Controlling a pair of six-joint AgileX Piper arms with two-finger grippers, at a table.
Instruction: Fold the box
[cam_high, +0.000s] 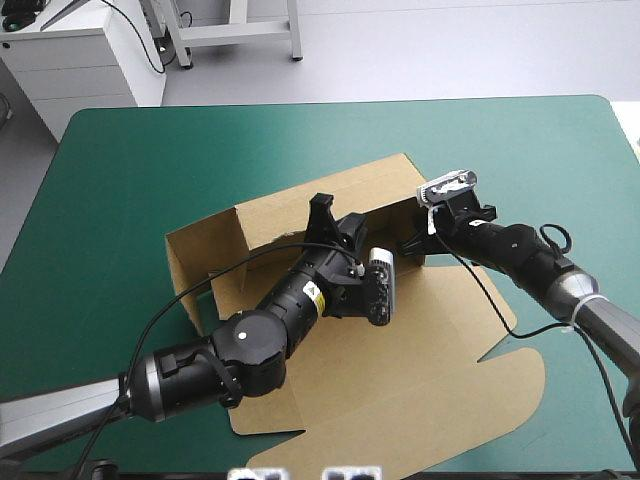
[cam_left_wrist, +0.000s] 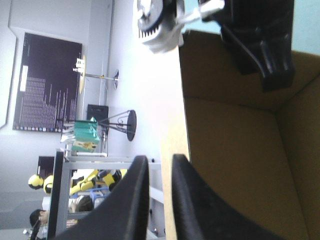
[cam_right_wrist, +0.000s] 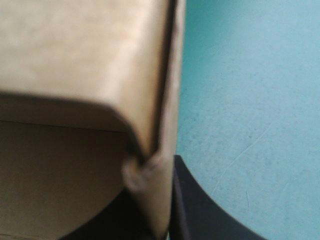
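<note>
The left gripper (cam_high: 335, 218) is empty in the air above the brown box (cam_high: 400, 380), mid-tabletop (cam_high: 150, 160). The right gripper (cam_high: 415, 243) pinches the box's raised corner at 2 o'clock. Open teal-green cover lies beyond at 9, 12 and 3 o'clock.

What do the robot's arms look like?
The left arm is thick and black with round joints, a small pale sticker and a silver section behind. The right arm is black too, then silver-grey. Both end in broad black fin-shaped jaws.
</note>
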